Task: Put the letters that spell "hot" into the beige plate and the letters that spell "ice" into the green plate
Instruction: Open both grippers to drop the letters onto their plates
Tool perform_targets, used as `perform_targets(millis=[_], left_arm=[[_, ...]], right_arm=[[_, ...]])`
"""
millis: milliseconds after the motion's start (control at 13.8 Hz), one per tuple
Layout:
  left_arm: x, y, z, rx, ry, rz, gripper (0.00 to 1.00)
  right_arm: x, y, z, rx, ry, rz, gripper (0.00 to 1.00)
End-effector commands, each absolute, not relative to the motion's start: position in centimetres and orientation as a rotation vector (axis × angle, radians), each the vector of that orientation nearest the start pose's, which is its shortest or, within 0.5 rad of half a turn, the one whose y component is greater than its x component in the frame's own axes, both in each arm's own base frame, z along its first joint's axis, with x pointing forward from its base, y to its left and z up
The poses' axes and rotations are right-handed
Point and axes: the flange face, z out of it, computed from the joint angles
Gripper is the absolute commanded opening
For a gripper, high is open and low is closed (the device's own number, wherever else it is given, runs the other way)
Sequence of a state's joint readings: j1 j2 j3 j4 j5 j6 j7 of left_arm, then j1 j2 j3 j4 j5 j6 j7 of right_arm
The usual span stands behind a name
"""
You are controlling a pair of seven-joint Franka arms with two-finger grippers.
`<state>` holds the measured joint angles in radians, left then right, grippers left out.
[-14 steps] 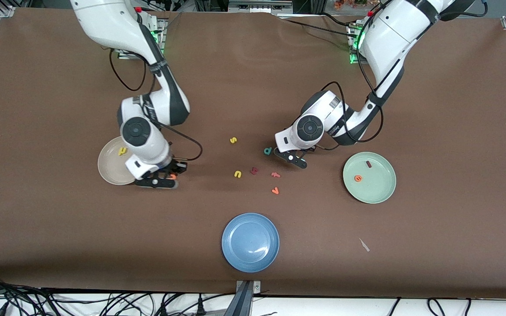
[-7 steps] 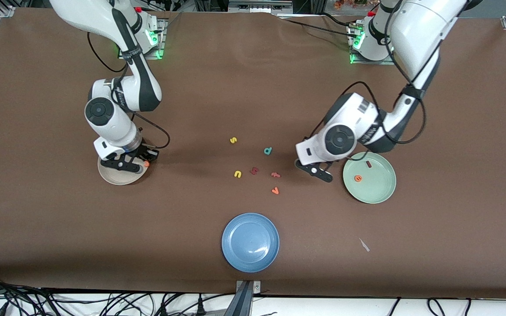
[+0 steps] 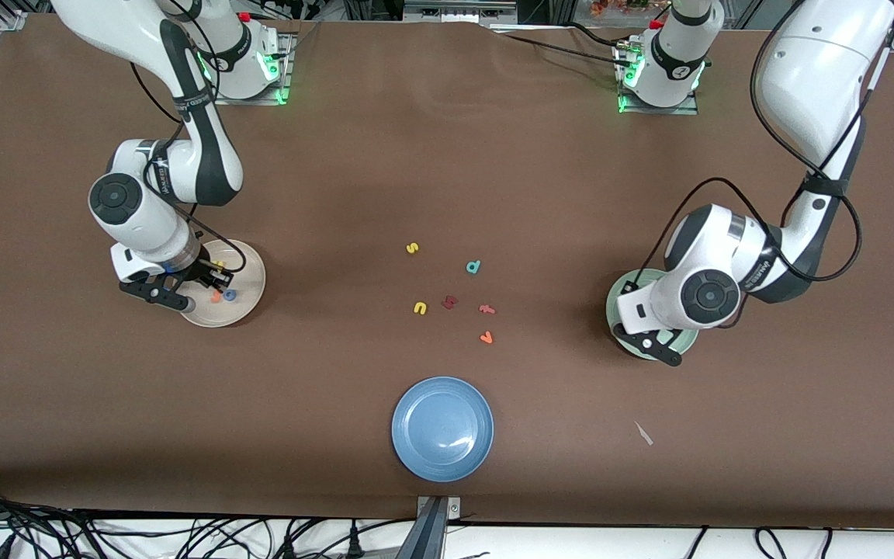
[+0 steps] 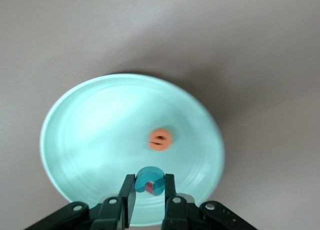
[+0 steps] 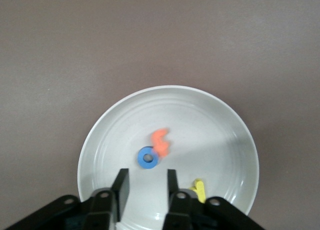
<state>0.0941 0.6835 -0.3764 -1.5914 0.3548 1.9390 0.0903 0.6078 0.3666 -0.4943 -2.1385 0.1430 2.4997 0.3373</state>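
The right tool [image 3: 183, 289] hangs over the beige plate [image 3: 249, 299], fingers parted and empty. In that plate lie the blue "o" [image 5: 148, 158], flat, the orange "t" [image 5: 161, 142] touching it, and the yellow "h" [image 5: 199, 190] about halfway out to the rim, its long axis running toward the rim. The left tool [image 4: 150, 192] hangs over the green plate [image 4: 80, 140], clamped on the teal "c" [image 4: 150, 177], whose opening faces the tool. The orange "e" [image 4: 160, 139] lies flat in that plate.
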Motion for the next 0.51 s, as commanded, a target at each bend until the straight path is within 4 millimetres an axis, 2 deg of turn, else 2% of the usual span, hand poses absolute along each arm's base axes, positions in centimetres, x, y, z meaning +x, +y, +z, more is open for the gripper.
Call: perform_targets(millis=[0,72,145,289,434], left_arm=[[66.9,-12.8,20.6,-2.921,0.791,0.328,0.0],[67.2,-11.3,19.5,-2.921,0.76,0.317,0.0],[67.2,-11.0,18.8,-2.924,0.756,0.315,0.0],[67.3,-10.6,19.0,-2.919,0.775,0.316,0.0],[67.6,-8.4,18.7,-2.918,0.833,0.332,0.0]], right_arm=[[58.3,7.9,28.3,-3.16,0.469,-0.027,1.0],[58.9,8.4,29.6,-3.162,0.465,0.026,1.0],[59.4,8.9,30.9,-3.164,0.46,0.081,1.0],[60.2,9.8,33.6,-3.16,0.485,0.198,1.0],[60.6,10.8,36.1,-3.136,0.479,0.256,1.0]])
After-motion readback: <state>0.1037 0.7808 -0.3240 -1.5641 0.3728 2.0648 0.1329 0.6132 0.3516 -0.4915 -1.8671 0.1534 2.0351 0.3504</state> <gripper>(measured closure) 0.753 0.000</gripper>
